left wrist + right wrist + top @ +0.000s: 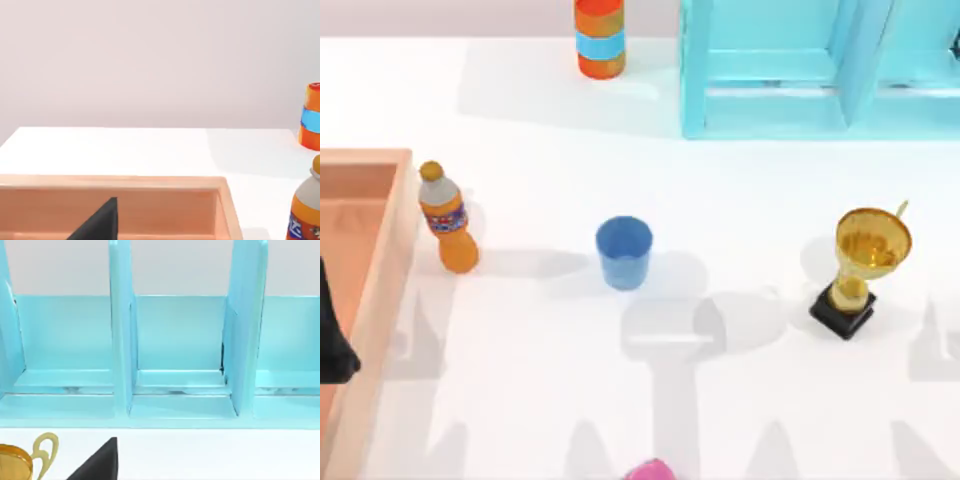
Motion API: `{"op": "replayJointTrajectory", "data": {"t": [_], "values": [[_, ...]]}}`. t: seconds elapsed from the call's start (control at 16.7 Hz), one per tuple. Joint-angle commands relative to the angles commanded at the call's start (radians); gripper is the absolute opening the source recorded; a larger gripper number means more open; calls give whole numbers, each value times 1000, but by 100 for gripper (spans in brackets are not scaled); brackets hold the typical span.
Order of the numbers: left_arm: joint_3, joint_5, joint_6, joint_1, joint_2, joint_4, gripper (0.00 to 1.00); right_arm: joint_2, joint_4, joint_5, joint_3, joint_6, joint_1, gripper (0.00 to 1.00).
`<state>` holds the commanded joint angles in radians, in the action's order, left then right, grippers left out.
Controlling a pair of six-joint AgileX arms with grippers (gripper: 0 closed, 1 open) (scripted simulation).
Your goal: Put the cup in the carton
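White counter [720,420], plain pale wall [150,60] behind, light-blue shelf frame [790,70] at far right, soft shadows across surface.

1. The cup [623,252] stands alone mid-table, with bare table [650,400] around it.
2. At its 9 o'clock, the orange bottle [447,217] stands just beside the carton [382,270] wall, on the straight line between the two.
3. At 3 o'clock, well apart, stands the gold trophy [861,268].
4. At 12 to 2 o'clock, the far edge is lined by an orange-and-blue container [600,38] and the light-blue shelf frame [800,70].

Top view overhead, wrist views low — horizontal
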<state>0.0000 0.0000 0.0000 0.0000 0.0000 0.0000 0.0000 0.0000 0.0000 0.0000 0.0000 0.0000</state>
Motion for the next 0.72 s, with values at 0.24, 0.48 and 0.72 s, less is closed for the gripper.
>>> {"op": "replayJointTrajectory", "data": {"t": [0.24,0.48,0.72], "values": [[28,0,-7,-8,27,-18,100,0,0,0,0,0,0,100],[201,1,-47,-55,195,-129,100,0,0,0,0,0,0,100],[494,3,-117,-138,482,-318,100,0,0,0,0,0,0,100]]}}
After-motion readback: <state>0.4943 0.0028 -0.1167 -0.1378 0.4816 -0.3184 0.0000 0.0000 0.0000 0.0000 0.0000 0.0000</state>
